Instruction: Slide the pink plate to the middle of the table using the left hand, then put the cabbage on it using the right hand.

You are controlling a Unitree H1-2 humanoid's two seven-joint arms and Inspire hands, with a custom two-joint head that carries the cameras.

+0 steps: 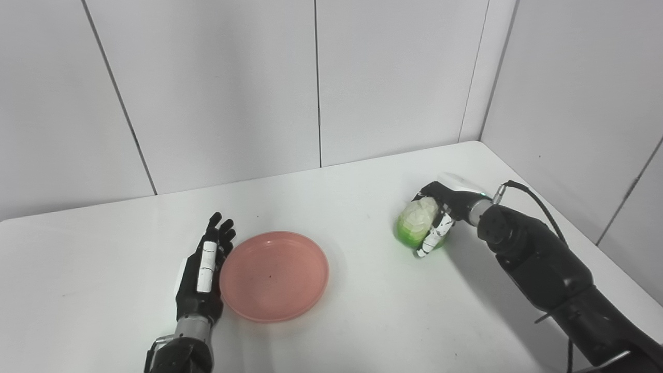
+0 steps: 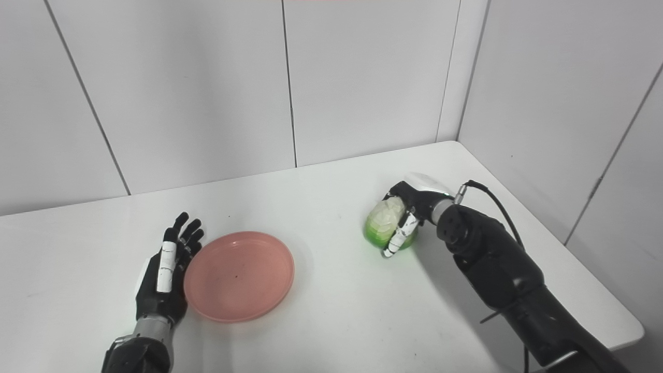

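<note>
The pink plate (image 1: 274,275) lies flat on the white table (image 1: 342,197), left of the middle. My left hand (image 1: 203,269) is open, fingers stretched forward, with its side against the plate's left rim. The cabbage (image 1: 415,223), pale on top and green at the base, sits on the table to the right. My right hand (image 1: 437,217) is wrapped around the cabbage's right side, fingers curled over it. The cabbage also shows in the right eye view (image 2: 382,224).
White wall panels (image 1: 217,93) close the table at the back and right. A black cable (image 1: 538,204) loops off my right wrist. The table's right edge (image 2: 585,269) runs close beside the right forearm.
</note>
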